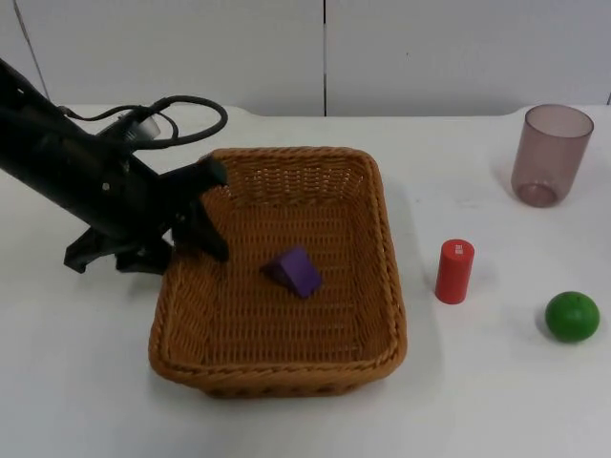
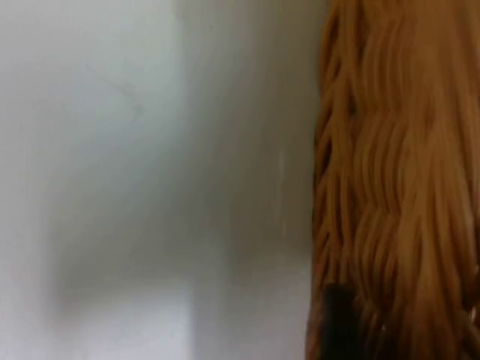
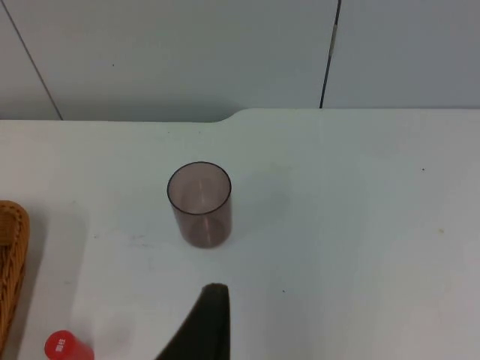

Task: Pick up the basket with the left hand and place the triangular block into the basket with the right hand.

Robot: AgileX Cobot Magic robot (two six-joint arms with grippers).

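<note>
Left hand [image 1: 205, 215] opening around wicker basket [image 1: 286, 367] left rim, one finger inside, one outside. Purple triangular block [image 1: 294, 271] already lies inside basket (mid-floor). Right hand [image 3: 204, 330] waits above table [image 3: 360, 225]; finger state unclear. Advice: basket rests on table, open fingers and let go.

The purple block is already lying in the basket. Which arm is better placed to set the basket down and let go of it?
Left. The left gripper is already at the basket rim's left side. The purple triangular block lies inside. The right gripper waits away, above the table near the cup.
</note>
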